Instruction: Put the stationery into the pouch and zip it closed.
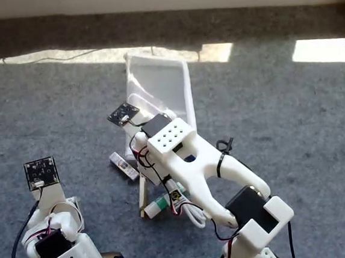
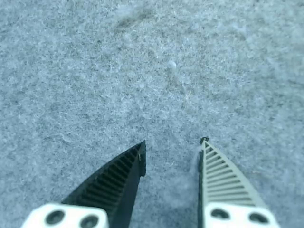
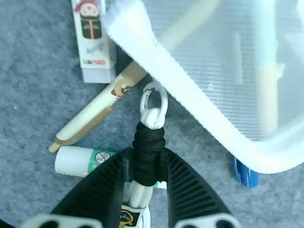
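Observation:
A white mesh pouch (image 1: 159,85) lies open in the middle of the grey carpet. My right gripper (image 3: 146,153) is shut on the black zipper pull cord (image 3: 148,137), whose white ring (image 3: 154,100) hangs from the pouch's edge (image 3: 190,97). Pale stick shapes show through the mesh. Beside the pouch lie a beige pen (image 3: 92,121), a white eraser box (image 3: 92,40) and a white tube with a green label (image 3: 80,160). A blue item (image 3: 245,173) peeks from under the pouch. My left gripper (image 2: 173,152) stands open over bare carpet, holding nothing.
The right arm (image 1: 187,158) stretches from the near edge over the loose stationery (image 1: 148,197). The left arm (image 1: 52,236) sits at the near left. Sunlit patches (image 1: 320,50) mark the far carpet. Open carpet lies to both sides.

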Robot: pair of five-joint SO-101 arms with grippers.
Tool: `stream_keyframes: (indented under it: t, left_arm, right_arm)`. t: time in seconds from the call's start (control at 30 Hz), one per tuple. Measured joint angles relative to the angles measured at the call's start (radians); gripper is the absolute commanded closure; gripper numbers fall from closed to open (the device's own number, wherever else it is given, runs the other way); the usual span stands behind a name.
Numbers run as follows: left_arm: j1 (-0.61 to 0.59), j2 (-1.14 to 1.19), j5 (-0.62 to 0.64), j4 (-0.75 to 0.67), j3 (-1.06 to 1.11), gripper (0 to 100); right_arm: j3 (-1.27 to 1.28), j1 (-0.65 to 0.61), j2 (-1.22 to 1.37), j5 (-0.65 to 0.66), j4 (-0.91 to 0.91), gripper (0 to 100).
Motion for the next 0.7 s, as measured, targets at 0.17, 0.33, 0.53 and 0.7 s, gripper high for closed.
stream_keyframes:
  t: [0.17,0.33,0.53,0.7]
  left_arm:
    - [0.0,0.0,0.0,0.0,0.0,82]
    - [0.0,0.0,0.0,0.0,0.0,82]
    - [0.0,0.0,0.0,0.0,0.0,82]
    - [0.0,0.0,0.0,0.0,0.0,82]
  right_arm:
    - [0.003,0.0,0.0,0.0,0.0,99.2]
    - [0.008,0.023,-0.021,0.0,-0.002,99.2]
    - [0.169,0.031,-0.173,0.0,-0.098,99.2]
    - [0.261,0.031,-0.315,0.0,-0.153,99.2]
